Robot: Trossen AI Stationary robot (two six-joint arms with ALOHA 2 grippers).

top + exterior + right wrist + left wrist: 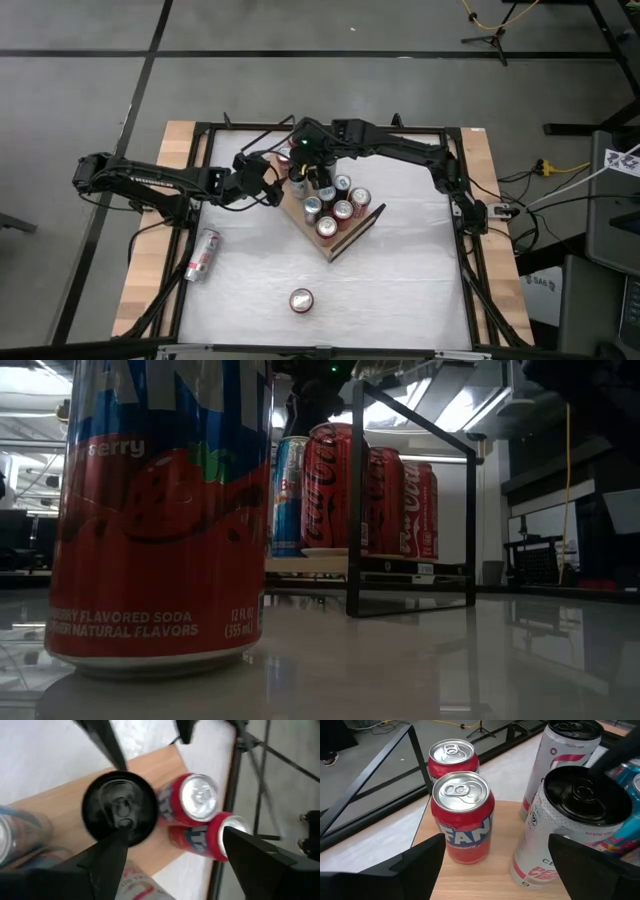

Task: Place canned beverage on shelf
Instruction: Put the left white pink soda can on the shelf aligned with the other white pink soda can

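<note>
Hovering right gripper, fingers apart, over black-topped can on shelf; left gripper open, facing red can.

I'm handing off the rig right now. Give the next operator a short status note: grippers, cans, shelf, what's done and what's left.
Left gripper: open, at the shelf's left corner, holding nothing.
Right gripper: open, above the black-topped can standing on the shelf.
Done: several cans stand on the shelf.
Left: one can lying on its side by the table's left edge, and one upright can near the front edge.
</note>
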